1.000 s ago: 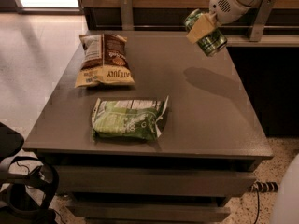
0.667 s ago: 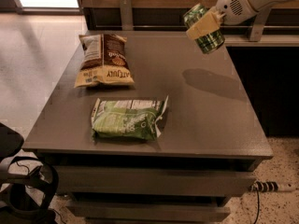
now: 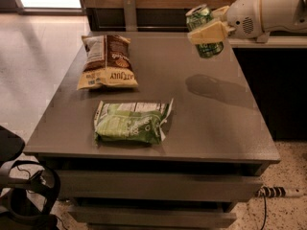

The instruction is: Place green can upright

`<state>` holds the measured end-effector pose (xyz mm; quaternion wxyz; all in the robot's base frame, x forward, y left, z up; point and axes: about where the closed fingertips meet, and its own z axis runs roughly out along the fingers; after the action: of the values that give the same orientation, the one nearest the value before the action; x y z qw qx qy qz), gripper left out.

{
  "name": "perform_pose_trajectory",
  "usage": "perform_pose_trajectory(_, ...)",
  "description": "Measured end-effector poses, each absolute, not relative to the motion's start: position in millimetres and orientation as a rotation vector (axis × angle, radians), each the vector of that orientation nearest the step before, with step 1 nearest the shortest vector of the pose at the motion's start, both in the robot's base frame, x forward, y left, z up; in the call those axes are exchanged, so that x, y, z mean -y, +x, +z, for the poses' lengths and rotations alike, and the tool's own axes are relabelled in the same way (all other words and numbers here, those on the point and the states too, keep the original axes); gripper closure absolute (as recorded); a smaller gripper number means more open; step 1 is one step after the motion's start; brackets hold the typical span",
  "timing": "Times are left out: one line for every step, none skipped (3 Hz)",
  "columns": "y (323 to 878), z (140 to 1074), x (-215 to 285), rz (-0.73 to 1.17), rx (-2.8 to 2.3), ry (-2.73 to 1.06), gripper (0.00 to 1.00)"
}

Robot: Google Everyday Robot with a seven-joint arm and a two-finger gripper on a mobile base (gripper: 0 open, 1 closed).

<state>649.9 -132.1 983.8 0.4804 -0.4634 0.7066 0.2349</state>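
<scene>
While it hangs over the table's far edge at about one o'clock, the gripper is clamped around the green can, held slightly tilted and clear of the surface. A brown snack bag lies at ten o'clock and a green snack bag toward seven.

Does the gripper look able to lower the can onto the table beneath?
Probably yes: the gripper holds the can above bare table; the brown bag and green bag lie well aside.
</scene>
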Motion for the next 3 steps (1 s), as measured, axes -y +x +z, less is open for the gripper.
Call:
perform_pose_trajectory(653,978,120,0.630,-1.596,-1.126,1.00)
perform_pose_trajectory(672,968,108,0.707,-1.538,-1.083,1.00)
perform_pose_trajectory(673,962,103,0.725,-1.517,-1.066,1.00)
